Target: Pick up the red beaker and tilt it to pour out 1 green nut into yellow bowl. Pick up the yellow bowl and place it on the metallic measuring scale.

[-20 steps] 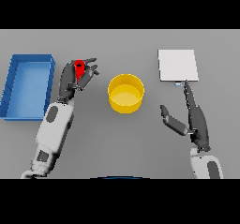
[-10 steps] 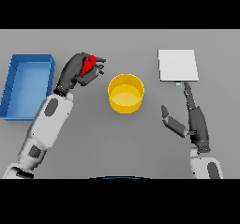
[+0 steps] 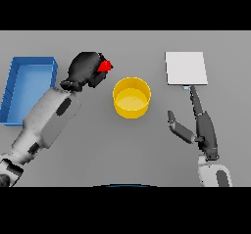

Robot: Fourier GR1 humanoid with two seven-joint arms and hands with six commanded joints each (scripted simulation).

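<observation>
My left hand (image 3: 86,69) is curled round the red beaker (image 3: 104,65), of which only a small red tip shows past the fingers, pointing right toward the yellow bowl (image 3: 131,97). The beaker is lifted and tilted, just left of the bowl's rim. The bowl stands mid-table and I see no nut in it. The metallic measuring scale (image 3: 185,67) lies flat at the back right. Below the scale, my right hand (image 3: 201,125) rests open, fingers straight and thumb spread, apart from the bowl.
A blue bin (image 3: 27,86) sits at the left edge of the table, beside my left forearm. The grey table (image 3: 122,150) stretches in front of the bowl.
My left hand has raised the red beaker and carried it right toward the bowl, tipping it so the hand now covers most of it. The right hand has barely moved.
</observation>
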